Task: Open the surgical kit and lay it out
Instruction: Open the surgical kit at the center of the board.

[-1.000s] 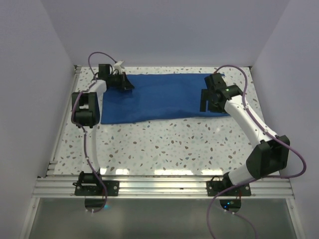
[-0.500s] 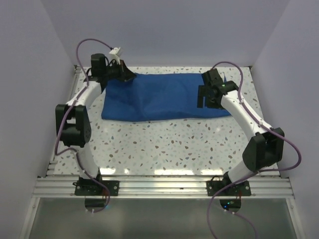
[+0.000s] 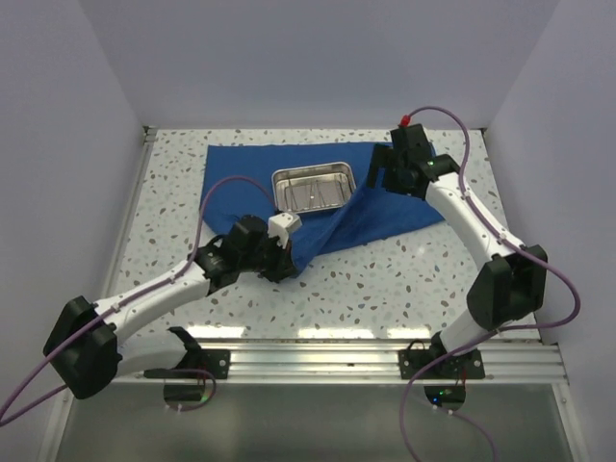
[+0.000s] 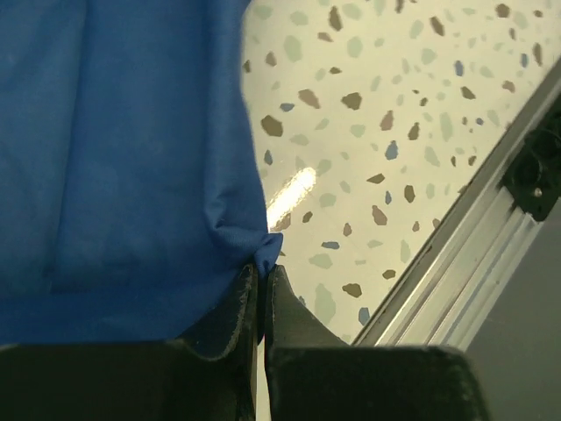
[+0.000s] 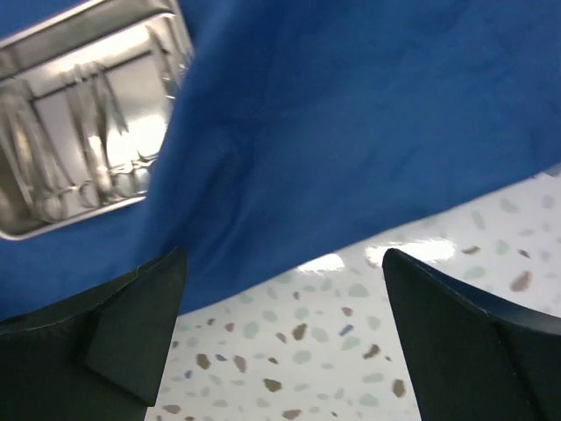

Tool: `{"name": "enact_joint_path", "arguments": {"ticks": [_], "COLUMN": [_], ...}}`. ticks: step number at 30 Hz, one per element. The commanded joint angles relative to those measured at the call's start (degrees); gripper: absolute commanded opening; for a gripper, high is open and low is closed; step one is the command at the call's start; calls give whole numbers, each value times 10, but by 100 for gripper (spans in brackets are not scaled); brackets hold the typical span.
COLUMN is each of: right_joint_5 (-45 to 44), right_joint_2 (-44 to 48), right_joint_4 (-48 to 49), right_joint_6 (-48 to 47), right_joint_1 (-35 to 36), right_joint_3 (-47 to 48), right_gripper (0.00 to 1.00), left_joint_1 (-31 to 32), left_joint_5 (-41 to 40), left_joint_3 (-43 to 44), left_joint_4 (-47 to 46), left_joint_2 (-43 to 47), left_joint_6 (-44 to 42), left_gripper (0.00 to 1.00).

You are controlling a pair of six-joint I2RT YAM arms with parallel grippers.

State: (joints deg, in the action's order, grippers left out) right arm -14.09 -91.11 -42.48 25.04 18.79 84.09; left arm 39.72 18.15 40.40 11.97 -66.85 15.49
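The royal-blue cloth wrap (image 3: pixel 385 214) lies partly opened across the far half of the table. The shiny steel tray (image 3: pixel 313 188) sits uncovered on it, with slim silver instruments (image 5: pixel 92 132) inside. My left gripper (image 3: pixel 287 252) is shut on a corner of the cloth (image 4: pixel 263 250), pulled toward the near edge, low over the table. My right gripper (image 3: pixel 377 173) is open and empty, raised above the cloth's right part, just right of the tray (image 5: pixel 79 123). The cloth (image 5: pixel 351 114) fills most of the right wrist view.
The speckled tabletop (image 3: pixel 385 289) shows in front of the cloth. An aluminium rail (image 3: pixel 318 361) runs along the near edge and also shows in the left wrist view (image 4: pixel 473 254). White walls enclose the left, back and right sides.
My left arm has swung from the far left corner to the near middle, dragging a cloth corner with it. The cloth has come off the tray, which now shows. My right gripper has shifted slightly back.
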Motion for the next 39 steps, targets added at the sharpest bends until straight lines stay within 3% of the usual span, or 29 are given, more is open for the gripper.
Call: {"name": "enact_joint_path", "arguments": {"ticks": [1,5,10,18,21,26,30,32,33,35,36,39], "right_joint_5": [74,70,-29,-83,-98,-98,-74,-56,-41,-27,-13,-4], "right_joint_2": [-25,-87,-180,-65,-15,71,136,161,182,200,207,233], "right_joint_4": [92,90,-91,-117,-139,-199,-227,-232,-233,-243,-246,-247], "right_joint_6": [52,69,78,110,121,156,187,209,216,233,236,246], "right_joint_1": [8,32,76,84,84,83,84,83,84,83,84,85], "right_joint_3": [20,130,286,126,84,10,-70,-96,-118,-133,-146,-193], "right_gripper": [99,99,99,99,99,99,99,99,99,99,99,99], "left_joint_1": [13,30,36,44,52,59,59,60,65,74,74,74], "left_joint_5": [-114,-201,-218,-202,-185,-188,-168,-140,-122,-118,-119,-145], "left_joint_3": [15,12,-14,-45,-47,-19,-17,-27,-29,-20,-12,4], "left_joint_4": [65,173,224,217,249,326,429,428,426,436,443,446], "left_joint_2": [-12,-90,-147,-146,-99,70,97,88,88,83,82,69], "left_joint_6": [98,168,250,280,308,305,307,282,281,282,278,264], "left_gripper": [0,0,0,0,0,0,0,2,25,88,100,100]}}
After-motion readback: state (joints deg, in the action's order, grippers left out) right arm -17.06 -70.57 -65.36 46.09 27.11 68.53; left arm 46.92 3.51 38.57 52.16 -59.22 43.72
